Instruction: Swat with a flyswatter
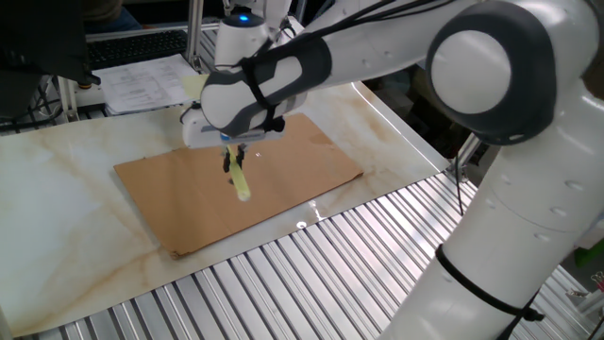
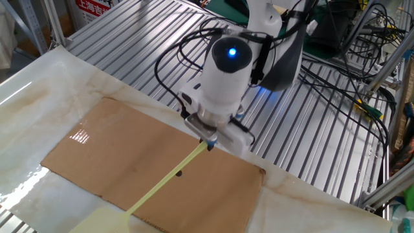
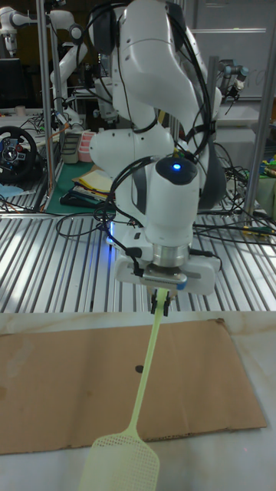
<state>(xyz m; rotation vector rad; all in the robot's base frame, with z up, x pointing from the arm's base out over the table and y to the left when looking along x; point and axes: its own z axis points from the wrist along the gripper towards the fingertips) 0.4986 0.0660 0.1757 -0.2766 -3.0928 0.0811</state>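
Flyswatter (image 3: 142,399) is pinched at its handle end by your end effector (image 3: 159,301), head reaching toward 6 o'clock over the cardboard (image 3: 69,383); the swat itself looks unfinished

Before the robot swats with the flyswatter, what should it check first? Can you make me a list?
1. Gripper shut on the flyswatter handle: ok.
2. Mesh head whole and pointing away from the arm: ok.
3. Dark spot on the cardboard sheet in view as a target: ok.
4. Mesh head over the spot: not ok, it reaches past the cardboard's edge.
5. How high the head is above the table: cannot tell.
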